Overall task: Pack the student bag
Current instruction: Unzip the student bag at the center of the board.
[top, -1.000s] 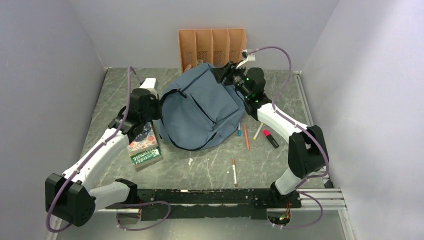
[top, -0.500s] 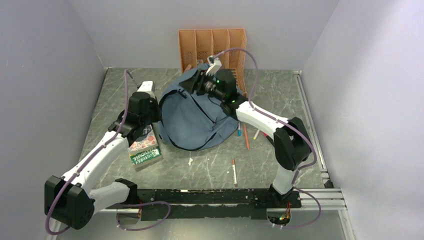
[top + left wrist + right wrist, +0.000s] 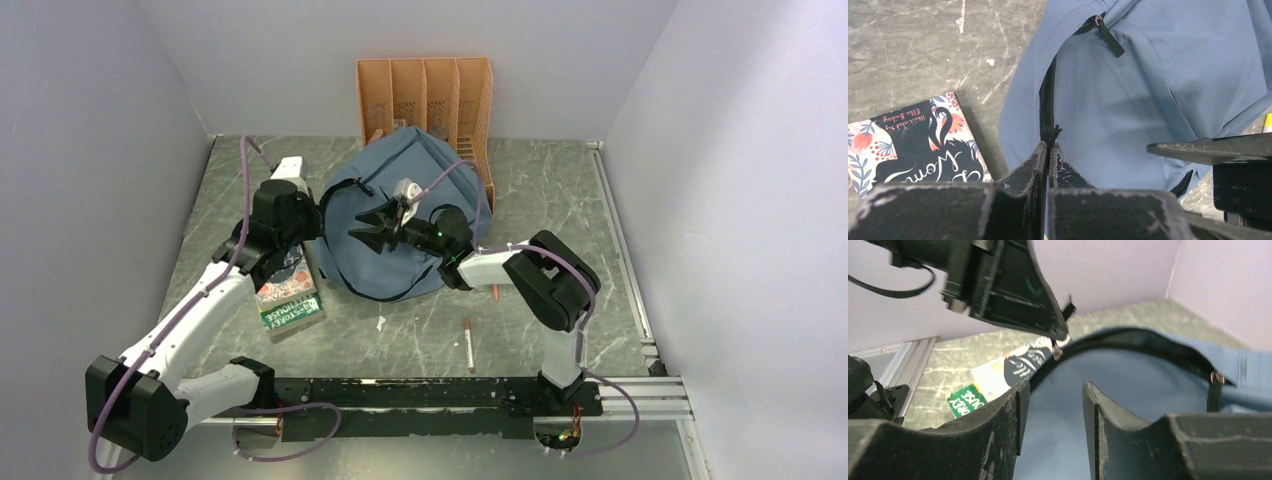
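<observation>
Lying slumped at the back middle of the tabletop [image 3: 560,190], the bag [image 3: 430,165] sits just in front of an orange organizer [image 3: 425,90] that stands against the rear wall. The left hand [image 3: 1048,152] is at the bag's left edge with its fingers pressed together, pinching the black pull tab of the bag's zip [image 3: 1047,100] (its frayed end pokes out just above the tips). A zip pull [image 3: 1108,35] hangs higher up along the same seam. The right hand [image 3: 368,226] hovers over the middle of the bag and points toward the left hand; its fingers are spread with nothing between them. Two books [image 3: 290,300] lie stacked on the tabletop just left of the bag, under the left arm. A pen [image 3: 468,345] lies nearer the arm bases, well apart from the bag.
</observation>
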`<action>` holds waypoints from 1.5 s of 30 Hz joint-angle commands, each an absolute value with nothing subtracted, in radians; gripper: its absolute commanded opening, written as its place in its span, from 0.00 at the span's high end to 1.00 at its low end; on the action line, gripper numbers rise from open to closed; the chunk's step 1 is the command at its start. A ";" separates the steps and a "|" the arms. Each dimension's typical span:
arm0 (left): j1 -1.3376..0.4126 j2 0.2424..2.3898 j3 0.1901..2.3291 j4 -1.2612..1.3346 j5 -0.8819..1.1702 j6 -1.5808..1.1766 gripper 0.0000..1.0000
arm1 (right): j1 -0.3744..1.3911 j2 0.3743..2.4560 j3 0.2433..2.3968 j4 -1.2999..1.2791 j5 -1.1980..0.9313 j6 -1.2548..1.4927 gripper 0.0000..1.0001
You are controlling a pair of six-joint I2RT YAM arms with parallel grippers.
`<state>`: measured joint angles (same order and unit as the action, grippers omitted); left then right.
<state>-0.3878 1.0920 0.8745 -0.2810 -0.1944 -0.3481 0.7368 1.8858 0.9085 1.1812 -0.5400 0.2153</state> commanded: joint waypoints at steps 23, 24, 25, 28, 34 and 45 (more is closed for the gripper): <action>-0.383 1.078 0.929 -0.198 -0.064 -0.324 0.95 | 0.826 2.104 1.116 1.375 -0.491 -0.046 0.43; -0.383 1.077 0.928 -0.197 -0.063 -0.323 0.95 | 0.827 2.110 1.121 1.377 -0.492 -0.040 0.43; -0.383 1.077 0.929 -0.196 -0.062 -0.322 0.95 | 0.828 2.116 1.127 1.379 -0.495 -0.035 0.43; -0.383 1.078 0.932 -0.197 -0.056 -0.318 0.95 | 0.831 2.133 1.147 1.369 -0.499 -0.033 0.43; -0.383 1.083 0.931 -0.191 -0.033 -0.314 0.95 | 0.835 2.158 1.174 1.390 -0.478 -0.015 0.45; -0.383 1.081 0.929 -0.186 -0.009 -0.308 0.87 | 0.836 2.193 1.200 1.422 -0.458 -0.002 0.69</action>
<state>-0.3866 1.0931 0.8894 -0.2409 -0.0582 -0.3153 0.8326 2.1715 1.1820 1.3582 -0.4843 0.0036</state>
